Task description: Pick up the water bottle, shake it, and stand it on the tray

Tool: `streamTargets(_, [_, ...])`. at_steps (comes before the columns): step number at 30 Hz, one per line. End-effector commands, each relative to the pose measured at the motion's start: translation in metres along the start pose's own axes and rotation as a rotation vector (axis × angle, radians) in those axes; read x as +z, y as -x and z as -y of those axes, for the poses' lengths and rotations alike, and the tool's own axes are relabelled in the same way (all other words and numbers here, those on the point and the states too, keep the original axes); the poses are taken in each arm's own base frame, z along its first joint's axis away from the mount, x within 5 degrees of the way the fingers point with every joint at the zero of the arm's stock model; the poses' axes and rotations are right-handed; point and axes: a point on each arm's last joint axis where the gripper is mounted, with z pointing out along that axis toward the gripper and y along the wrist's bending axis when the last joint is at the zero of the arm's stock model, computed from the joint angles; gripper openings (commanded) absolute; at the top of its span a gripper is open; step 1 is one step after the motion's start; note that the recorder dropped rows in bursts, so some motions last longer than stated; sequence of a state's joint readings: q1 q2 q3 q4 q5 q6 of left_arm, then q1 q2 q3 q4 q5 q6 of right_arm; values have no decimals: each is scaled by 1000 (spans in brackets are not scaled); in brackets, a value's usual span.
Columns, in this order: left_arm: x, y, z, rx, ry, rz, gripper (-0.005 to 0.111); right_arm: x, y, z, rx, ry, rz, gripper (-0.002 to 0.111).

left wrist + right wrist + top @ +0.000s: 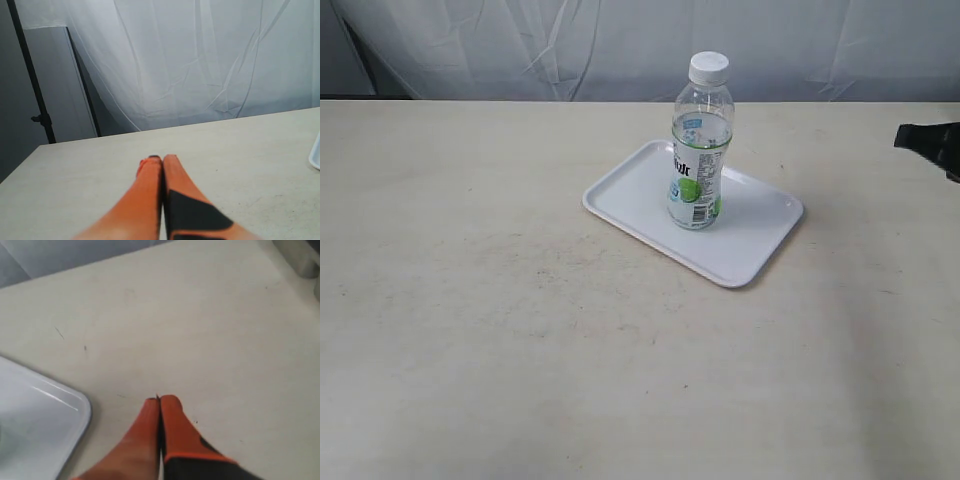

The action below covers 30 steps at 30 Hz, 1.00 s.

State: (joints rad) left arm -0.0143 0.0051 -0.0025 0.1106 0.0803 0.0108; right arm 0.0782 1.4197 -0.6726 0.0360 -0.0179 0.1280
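Observation:
The water bottle [700, 145], clear with a white cap and a green, white and blue label, stands upright on the white tray [760, 240] in the middle of the table. Nothing holds it. My right gripper [160, 399] is shut with nothing in it and hovers over bare table beside a corner of the tray [45, 415]. In the exterior view only a dark part of the right arm [932, 143] shows at the right edge. My left gripper [161, 158] is shut and empty, high over the table, out of the exterior view. An edge of the tray [315, 156] shows in the left wrist view.
The pale table [500, 330] stretches wide around the tray. A white curtain [620, 45] hangs behind its far edge. A dark pole [35, 85] stands beyond the table in the left wrist view. A grey round object [300, 257] sits at a corner of the right wrist view.

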Motion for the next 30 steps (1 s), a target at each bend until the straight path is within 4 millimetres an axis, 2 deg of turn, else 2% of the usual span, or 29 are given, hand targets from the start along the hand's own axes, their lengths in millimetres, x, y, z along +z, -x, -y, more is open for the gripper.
streamTargets(1, [0,0,0,-1,-6,9,0,-37,-6,-3,-23,34,133,-1])
streamTargets(7, [0,0,0,-1,-6,9,0,-91,-14,-11,-41,116,363,-1])
streamTargets(14, [0,0,0,-1,-6,9,0,-132,-42,-6,-40,149,455,-1])
streamTargets(19, [0,0,0,-1,-6,9,0,-153,-62,0,-37,162,520,-1])
streamTargets(25, [0,0,0,-1,-6,9,0,-170,-63,2,-33,179,612,-1])
streamTargets(30, [0,0,0,-1,-6,9,0,-174,-63,2,-32,183,633,-1])
